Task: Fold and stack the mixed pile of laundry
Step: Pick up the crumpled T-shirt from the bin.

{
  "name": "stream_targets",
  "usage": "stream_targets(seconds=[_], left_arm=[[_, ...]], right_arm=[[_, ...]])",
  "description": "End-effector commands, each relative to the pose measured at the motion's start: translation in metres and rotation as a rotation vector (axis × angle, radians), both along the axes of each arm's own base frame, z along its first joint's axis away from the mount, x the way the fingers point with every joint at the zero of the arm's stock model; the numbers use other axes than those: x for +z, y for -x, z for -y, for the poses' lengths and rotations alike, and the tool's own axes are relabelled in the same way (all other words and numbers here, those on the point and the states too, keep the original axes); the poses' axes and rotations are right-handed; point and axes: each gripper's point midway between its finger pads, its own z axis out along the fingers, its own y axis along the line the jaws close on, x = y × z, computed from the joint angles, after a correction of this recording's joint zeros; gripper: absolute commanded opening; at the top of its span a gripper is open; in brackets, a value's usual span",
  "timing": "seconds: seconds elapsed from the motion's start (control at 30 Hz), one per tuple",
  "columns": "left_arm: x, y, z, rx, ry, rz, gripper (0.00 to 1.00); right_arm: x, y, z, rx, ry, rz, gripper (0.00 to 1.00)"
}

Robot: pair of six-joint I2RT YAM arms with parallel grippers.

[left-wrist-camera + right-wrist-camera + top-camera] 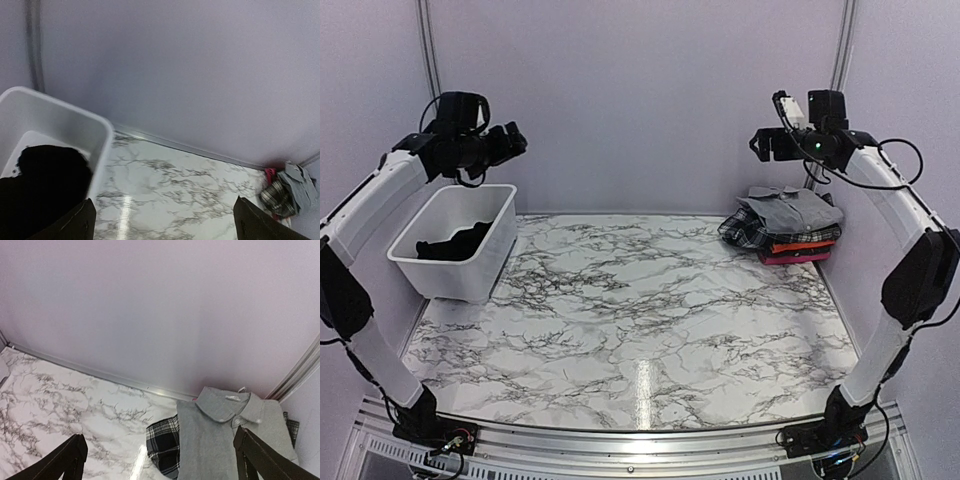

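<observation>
Grey, collared and buttoned, the shirt (790,210) tops a stack at the far right of the tabletop (640,330), close to the back wall. Under it lie a plaid piece (740,232), an orange layer (805,245) and a pink piece (798,256) at the bottom. The shirt's collar points to the far wall, so its long axis seems to run far to near, skewed a little against the pieces below, whose edges stick out on the left and near sides. The right hand (768,145) hangs high above the stack, fingers spread wide with nothing between them. The left hand (512,140) is likewise spread and empty, raised over the white basket (470,285) at the far left. In that basket lies a crumpled black cloth (455,243), apparently the one piece not yet folded. The stacking of the shirt looks done, so the step in hand is likely fetching the cloth. That calls for the left hand to drop into the basket, pinch the cloth, and carry it to the bare middle of the tabletop, where both hands can spread it flat before folding.
</observation>
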Motion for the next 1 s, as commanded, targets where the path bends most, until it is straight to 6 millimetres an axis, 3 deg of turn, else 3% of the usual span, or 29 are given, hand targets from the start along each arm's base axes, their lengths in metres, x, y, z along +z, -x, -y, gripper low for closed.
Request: stream_targets(seconds=[0.0,0.07,0.2,0.43,0.63,0.7,0.77,0.8,0.9,0.97], left_arm=[[-0.061,0.018,-0.105,0.28,0.041,-0.221,0.99],[-0.087,0.02,-0.138,0.344,0.06,-0.283,0.99],[-0.136,0.016,-0.177,0.409,0.006,-0.399,0.99],[-0.234,-0.005,-0.205,0.445,-0.165,-0.649,0.99],[-0.288,-0.026,-0.22,0.431,-0.306,-0.762,0.99],[-0.299,-0.032,-0.223,0.415,-0.323,-0.79,0.87],[-0.291,-0.038,-0.226,0.417,-0.323,-0.772,0.6],[-0.277,-0.041,-0.229,0.433,-0.32,-0.741,0.39],[-0.21,-0.055,-0.232,0.458,-0.303,-0.576,0.0],[-0.149,-0.061,-0.233,0.482,-0.276,-0.436,0.0]], right_arm=[[-0.029,0.025,-0.019,0.112,-0.088,-0.102,0.99],[-0.046,0.034,-0.024,0.138,-0.112,-0.152,0.99],[-0.068,0.042,-0.026,0.139,-0.143,-0.21,0.99],[-0.082,0.038,-0.023,0.115,-0.143,-0.248,0.99],[-0.087,0.032,-0.028,0.132,-0.149,-0.27,0.99],[-0.088,0.03,-0.029,0.136,-0.156,-0.276,0.99],[-0.088,0.029,-0.03,0.136,-0.158,-0.277,0.99],[-0.086,0.029,-0.029,0.137,-0.158,-0.273,0.98],[-0.082,0.031,-0.031,0.151,-0.16,-0.265,0.98],[-0.081,0.033,-0.031,0.158,-0.161,-0.26,0.99]])
